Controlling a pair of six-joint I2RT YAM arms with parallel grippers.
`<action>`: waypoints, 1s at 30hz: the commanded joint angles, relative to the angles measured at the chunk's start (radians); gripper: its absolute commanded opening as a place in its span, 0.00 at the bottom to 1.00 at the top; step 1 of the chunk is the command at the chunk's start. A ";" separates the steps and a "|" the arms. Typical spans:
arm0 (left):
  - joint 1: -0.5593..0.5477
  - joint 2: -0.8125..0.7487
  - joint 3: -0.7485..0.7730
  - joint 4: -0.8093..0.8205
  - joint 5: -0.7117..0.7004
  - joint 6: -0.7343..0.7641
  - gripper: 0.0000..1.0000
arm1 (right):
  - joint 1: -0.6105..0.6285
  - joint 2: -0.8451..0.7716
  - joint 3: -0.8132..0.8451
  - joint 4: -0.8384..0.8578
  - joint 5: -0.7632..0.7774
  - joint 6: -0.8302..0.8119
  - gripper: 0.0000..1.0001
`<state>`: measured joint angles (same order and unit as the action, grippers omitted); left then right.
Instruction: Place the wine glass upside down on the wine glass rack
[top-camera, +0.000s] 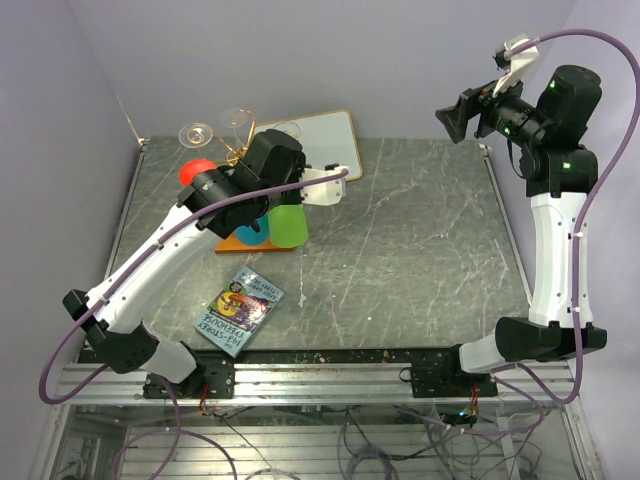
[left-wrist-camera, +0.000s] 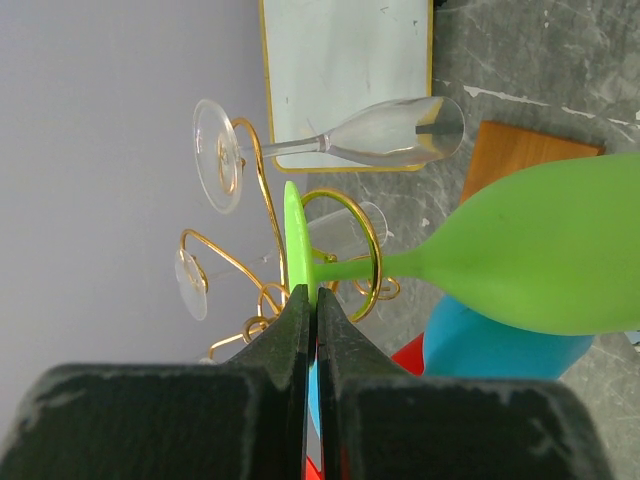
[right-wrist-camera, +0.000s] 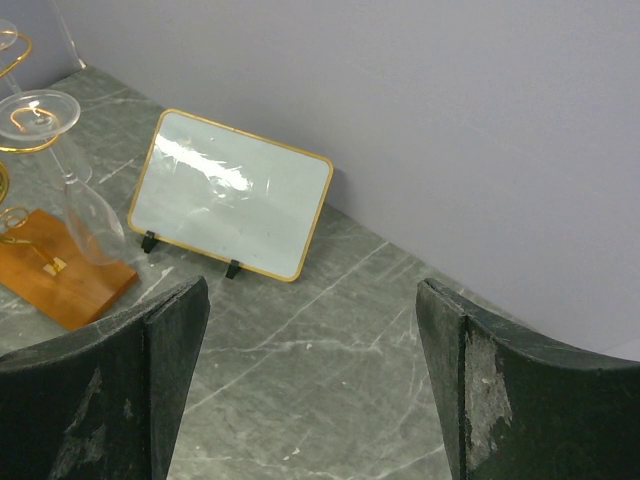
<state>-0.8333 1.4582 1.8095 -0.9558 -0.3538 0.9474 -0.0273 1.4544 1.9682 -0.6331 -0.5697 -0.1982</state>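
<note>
1. Left tool (left-wrist-camera: 312, 310): jaws fully closed, pinching the rim of the flat foot of the green wine glass (left-wrist-camera: 540, 250).
2. Right tool (right-wrist-camera: 312, 290): jaws wide apart, holding nothing, raised above the far right of the bench (top-camera: 430, 240).
3. Green wine glass: located at the wine glass rack (left-wrist-camera: 262, 180), far left of the bench. The stem passes through 1 gold scroll loop. The long axis is near vertical, foot up, bowl down beside the blue glass (left-wrist-camera: 480, 345), above the wooden base (left-wrist-camera: 520, 150).
</note>
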 joint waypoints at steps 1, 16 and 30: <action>-0.009 0.002 0.015 0.032 0.004 0.006 0.07 | -0.010 -0.015 -0.009 0.025 -0.009 0.008 0.84; -0.023 0.046 -0.030 0.139 -0.123 -0.005 0.07 | -0.011 -0.022 -0.016 0.026 -0.007 0.004 0.84; -0.023 0.052 -0.058 0.144 -0.159 -0.029 0.23 | -0.013 -0.025 -0.025 0.028 -0.007 0.000 0.85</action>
<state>-0.8482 1.5059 1.7508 -0.8318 -0.4862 0.9356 -0.0326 1.4536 1.9522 -0.6323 -0.5728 -0.1986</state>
